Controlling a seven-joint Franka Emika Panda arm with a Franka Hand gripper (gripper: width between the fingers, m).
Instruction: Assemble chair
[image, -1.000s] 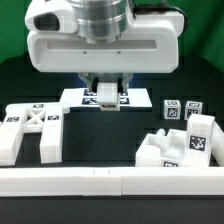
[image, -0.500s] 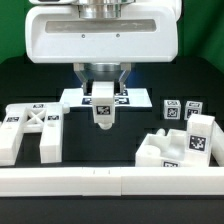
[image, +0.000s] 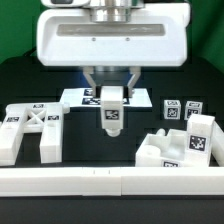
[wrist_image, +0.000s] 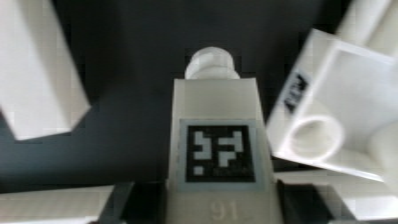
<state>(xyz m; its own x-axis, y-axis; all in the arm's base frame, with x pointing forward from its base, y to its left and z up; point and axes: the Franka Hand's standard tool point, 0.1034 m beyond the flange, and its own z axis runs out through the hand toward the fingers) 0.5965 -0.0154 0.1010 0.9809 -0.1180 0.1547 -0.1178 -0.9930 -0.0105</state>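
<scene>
My gripper (image: 111, 96) is shut on a white leg block (image: 111, 112) that hangs upright above the dark table, its tag facing the exterior camera. In the wrist view the gripper (wrist_image: 222, 206) clamps that leg block (wrist_image: 221, 120) from both sides, and a round peg (wrist_image: 210, 63) shows at its far end. The chair's seat slab (image: 178, 147) lies at the exterior view's right, and shows with a round hole in the wrist view (wrist_image: 334, 95). The X-braced panel (image: 30, 126) lies at the exterior view's left.
The marker board (image: 143, 98) lies behind the held block. Two small tagged blocks (image: 172, 110) (image: 193, 108) stand at the back right. A long white border rail (image: 110, 181) runs along the front. Another white part (wrist_image: 36, 75) shows beside the block in the wrist view.
The arm has moved only a little, holding the leg block above the table near the marker board. The jaws stayed shut on it.
</scene>
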